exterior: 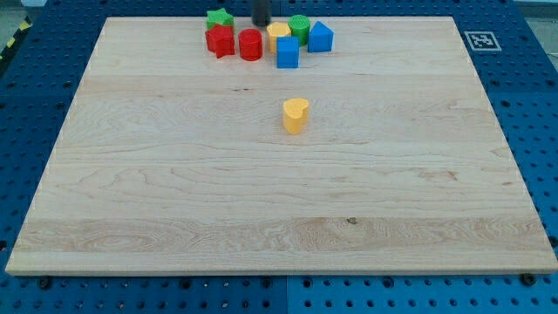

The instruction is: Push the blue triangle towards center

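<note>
The blue triangle (321,37) stands near the view's top edge of the wooden board (174,174), at the right end of a cluster of blocks. My tip (261,23) is a dark rod at the view's top, left of the blue triangle, between the green star (219,17) and the green cylinder (300,26). It touches no block that I can make out. A blue cube (287,52) sits just below and left of the triangle. A yellow hexagonal prism (278,33) lies between the cube and the rod.
A red star-shaped block (220,41) and a red cylinder (250,44) sit at the cluster's left. A yellow heart-shaped block (296,115) stands alone near the board's middle. A fiducial marker (480,40) lies off the board's top right corner.
</note>
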You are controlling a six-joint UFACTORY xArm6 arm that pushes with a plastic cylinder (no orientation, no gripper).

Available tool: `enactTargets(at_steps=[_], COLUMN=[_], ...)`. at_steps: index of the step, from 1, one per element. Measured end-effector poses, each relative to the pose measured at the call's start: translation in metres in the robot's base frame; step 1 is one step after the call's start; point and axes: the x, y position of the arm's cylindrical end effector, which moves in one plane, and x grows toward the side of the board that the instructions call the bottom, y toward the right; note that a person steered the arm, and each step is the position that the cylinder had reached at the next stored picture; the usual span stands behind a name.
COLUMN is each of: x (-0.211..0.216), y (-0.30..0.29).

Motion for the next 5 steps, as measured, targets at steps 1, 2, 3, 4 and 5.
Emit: enactTargets(at_steps=[1,2,3,4,5], x=[0.008,0.030,0.041,0.041,0.042], y=[0.032,0.048,0.063,0.085,0.105])
